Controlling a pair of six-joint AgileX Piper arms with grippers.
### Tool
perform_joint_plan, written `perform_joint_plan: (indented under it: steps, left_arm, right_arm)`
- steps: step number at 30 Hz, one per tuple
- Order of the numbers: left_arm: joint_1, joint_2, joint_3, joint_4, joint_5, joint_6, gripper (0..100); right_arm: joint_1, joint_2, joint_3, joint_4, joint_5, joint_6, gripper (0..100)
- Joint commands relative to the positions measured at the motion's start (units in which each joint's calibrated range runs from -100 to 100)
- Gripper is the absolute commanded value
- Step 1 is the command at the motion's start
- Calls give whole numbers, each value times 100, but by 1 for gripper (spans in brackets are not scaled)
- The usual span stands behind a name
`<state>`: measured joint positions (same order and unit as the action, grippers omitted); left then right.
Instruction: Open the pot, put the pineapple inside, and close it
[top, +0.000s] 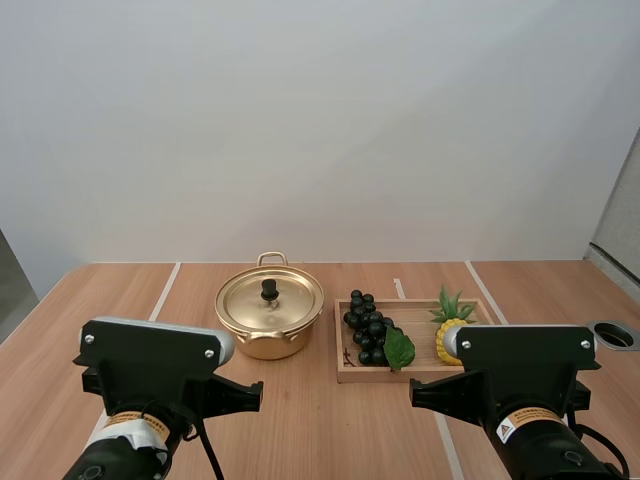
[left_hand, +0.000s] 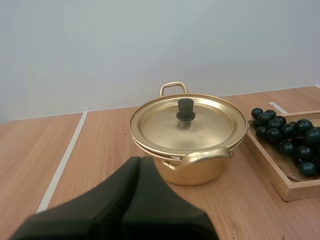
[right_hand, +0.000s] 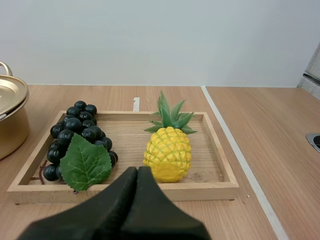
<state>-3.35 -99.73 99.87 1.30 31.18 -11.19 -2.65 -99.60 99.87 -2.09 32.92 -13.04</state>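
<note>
L end effector (left_hand: 140, 161) is clenched on nothing: its 2 black fingers lie pressed together like 1 dark wedge. It hangs over the table (left_hand: 100, 150) on the near side of the pot (left_hand: 197, 172), not touching it, w/ the tip aimed at the pot. The pot is gold & shiny, about halfway btw the table's left & right edges. Its lid (left_hand: 200, 127) is on, flat & shut, w/ a small black knob (left_hand: 185, 109) in the middle. One loop handle faces the near edge and one faces the far edge. R end effector (right_hand: 137, 170) is clenched on nothing too, w/ both fingers tight together. It hangs just on the near side of the wooden tray (right_hand: 120, 192), tip aimed at the pineapple (right_hand: 167, 152), w/ a gap btw them. The tray sits just beside the pot, on the side toward the table's right edge; from the high view they look v. close or touching, can't tell which. The pineapple is in the tray, in the half nearer the table's right edge. It is yellow w/ a green spiky top; can't tell if it stands up or lies down. In the tray's other half, next to the pot, is a bunch of dark grapes (right_hand: 75, 130) w/ a green leaf (right_hand: 86, 162) on its near end. Grapes & pineapple don't touch.
</note>
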Motion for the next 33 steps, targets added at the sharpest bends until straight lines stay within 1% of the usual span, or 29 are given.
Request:
perform_joint_plan:
  steps: [1,3,10,17,19,21,23,27,28,30,31,33]
  left_arm:
    - [-23,-27,13,-50,-173,20,0]
    - [-23,-27,13,71,-173,20,0]
    - [-23,-27,13,71,-173,20,0]
    - [-23,-27,13,19,-189,20,0]
    - [-23,-27,13,19,-524,20,0]
    - [-23,-27,13,96,-1645,99,0]
    - [-23,-27,13,249,-3226,189,0]
    - [-23,-27,13,254,-6212,204,0]
    - [-23,-27,13,236,-6721,204,0]
    - [-23,-27,13,226,-7432,194,0]
    - [-23,-27,-45,214,-7513,194,0]
    - [-23,-27,-357,139,-7407,194,0]
  right_arm:
    - [-21,-40,13,100,-118,41,0]
    - [-21,-40,13,100,-118,41,0]
    - [-21,-40,13,96,-190,41,0]
    - [-21,-40,13,85,-862,41,0]
    - [-21,-40,13,-107,-1334,41,0]
    - [-21,-40,13,-502,-2374,41,0]
    - [-21,-40,13,-808,-3560,41,0]
    - [-21,-40,13,-868,-6319,31,0]
    - [-21,-40,13,-868,-6991,31,0]
    - [-21,-40,13,-806,-8133,31,0]
    - [-21,-40,13,-684,-8643,31,0]
    - [-21,-40,-81,-387,-9148,-107,0]
